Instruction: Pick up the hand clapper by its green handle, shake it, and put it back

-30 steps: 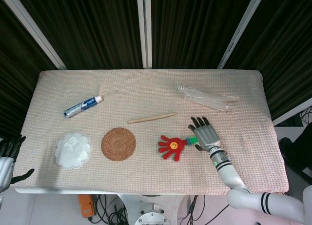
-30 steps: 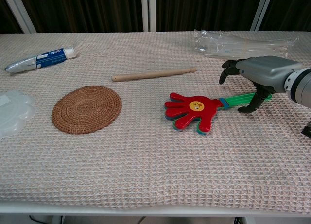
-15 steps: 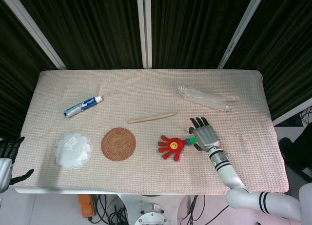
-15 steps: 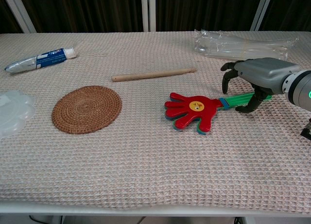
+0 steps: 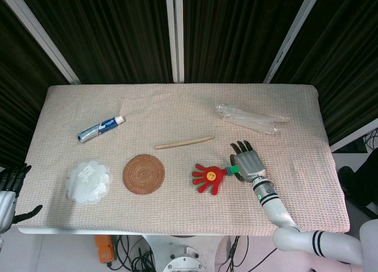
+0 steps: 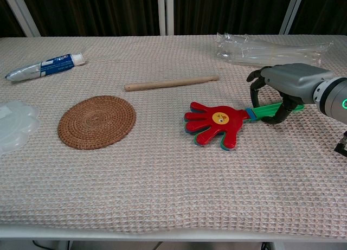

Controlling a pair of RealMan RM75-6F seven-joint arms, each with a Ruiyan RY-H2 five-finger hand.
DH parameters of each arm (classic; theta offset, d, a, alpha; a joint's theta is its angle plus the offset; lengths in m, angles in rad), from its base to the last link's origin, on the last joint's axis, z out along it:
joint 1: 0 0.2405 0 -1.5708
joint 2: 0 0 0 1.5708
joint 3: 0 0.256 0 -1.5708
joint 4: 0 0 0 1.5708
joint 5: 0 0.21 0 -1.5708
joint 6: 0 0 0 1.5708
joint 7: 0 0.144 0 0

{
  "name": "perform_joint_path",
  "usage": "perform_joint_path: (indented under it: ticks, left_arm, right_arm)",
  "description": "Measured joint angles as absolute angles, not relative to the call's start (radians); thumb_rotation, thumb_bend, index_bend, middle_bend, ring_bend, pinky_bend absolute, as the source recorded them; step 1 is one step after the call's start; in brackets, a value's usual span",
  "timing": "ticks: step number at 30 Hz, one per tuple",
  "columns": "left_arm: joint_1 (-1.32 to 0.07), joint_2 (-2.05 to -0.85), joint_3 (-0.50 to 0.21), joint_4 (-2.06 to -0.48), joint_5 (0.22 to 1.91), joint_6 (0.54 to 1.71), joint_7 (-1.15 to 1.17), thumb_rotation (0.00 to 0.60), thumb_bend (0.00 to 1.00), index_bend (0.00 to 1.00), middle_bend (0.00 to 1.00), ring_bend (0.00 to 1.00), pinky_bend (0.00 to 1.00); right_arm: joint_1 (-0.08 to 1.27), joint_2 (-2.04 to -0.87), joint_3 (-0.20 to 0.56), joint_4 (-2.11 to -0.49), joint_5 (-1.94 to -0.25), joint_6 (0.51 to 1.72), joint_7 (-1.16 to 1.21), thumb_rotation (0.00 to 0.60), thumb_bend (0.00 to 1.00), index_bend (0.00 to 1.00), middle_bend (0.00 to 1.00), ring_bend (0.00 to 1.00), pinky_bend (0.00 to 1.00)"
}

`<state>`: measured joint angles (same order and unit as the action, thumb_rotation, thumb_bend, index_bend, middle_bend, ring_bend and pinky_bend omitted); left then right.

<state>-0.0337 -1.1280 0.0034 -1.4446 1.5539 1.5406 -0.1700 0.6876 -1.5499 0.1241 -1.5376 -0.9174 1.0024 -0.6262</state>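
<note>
Grasp step in hand: right hand (image 6: 290, 84) arched over green handle (image 6: 269, 110), fingers apart, not gripping; closing and lifting the hand clapper (image 6: 216, 124) comes next.

Both views are bright and evenly lit from above, with soft, short shadows hugging whatever lies on the tabletop (image 5: 177, 118). The dark curtains (image 5: 236, 30) behind stay nearly black. Focus is sharp throughout; the cloth weave reads clearly. The plastic bag (image 6: 271, 48) shows faint glare. No motion blur.
</note>
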Motion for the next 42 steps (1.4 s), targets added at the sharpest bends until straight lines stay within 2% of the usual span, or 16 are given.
perform_joint_path:
  ticks: [8, 10, 13, 20, 24, 32, 38, 42]
  left_arm:
    - [-0.033, -1.126, 0.005, -1.449, 1.553, 1.536, -0.178, 0.600, 0.13, 0.04, 0.04, 0.00, 0.02]
    - [-0.033, -1.126, 0.005, -1.450, 1.554, 1.536, -0.180, 0.600, 0.13, 0.04, 0.04, 0.00, 0.02]
    - [-0.033, -1.126, 0.005, -1.449, 1.556, 1.536, -0.187, 0.600, 0.13, 0.04, 0.04, 0.00, 0.02]
    - [-0.032, -1.130, 0.005, -1.442, 1.556, 1.537, -0.207, 0.600, 0.13, 0.04, 0.04, 0.00, 0.02]
    - [-0.032, -1.133, 0.003, -1.437, 1.560, 1.543, -0.218, 0.600, 0.13, 0.04, 0.04, 0.00, 0.02]
    - [-0.031, -1.133, 0.001, -1.436, 1.565, 1.551, -0.235, 0.600, 0.13, 0.04, 0.04, 0.00, 0.02]
    - [-0.031, -1.133, 0.001, -1.440, 1.569, 1.554, -0.235, 0.600, 0.13, 0.04, 0.04, 0.00, 0.02]
    - [-0.032, -1.133, 0.000, -1.442, 1.568, 1.553, -0.233, 0.600, 0.13, 0.04, 0.04, 0.00, 0.02]
  right_arm:
    - [0.678, -1.565, 0.124, -1.531, -0.932, 1.039, -0.611, 0.600, 0.31, 0.77, 0.23, 0.00, 0.00]
    - [0.674, -1.568, 0.124, -1.531, -0.944, 1.047, -0.597, 0.600, 0.32, 0.81, 0.29, 0.03, 0.05]
    - [0.665, -1.574, 0.123, -1.527, -0.974, 1.057, -0.557, 0.600, 0.35, 0.84, 0.38, 0.13, 0.23]
    - [0.637, -1.588, 0.118, -1.503, -1.077, 1.084, -0.431, 0.600, 0.39, 0.85, 0.50, 0.34, 0.46]
    - [0.620, -1.595, 0.115, -1.486, -1.137, 1.104, -0.357, 0.600, 0.43, 0.85, 0.54, 0.42, 0.56]
    - [0.593, -1.610, 0.118, -1.451, -1.205, 1.115, -0.224, 0.600, 0.45, 0.82, 0.59, 0.50, 0.68]
    - [0.583, -1.623, 0.126, -1.427, -1.221, 1.106, -0.170, 0.600, 0.48, 0.81, 0.68, 0.66, 0.84]
    - [0.579, -1.629, 0.129, -1.416, -1.218, 1.086, -0.156, 0.600, 0.48, 0.80, 0.72, 0.70, 0.87]
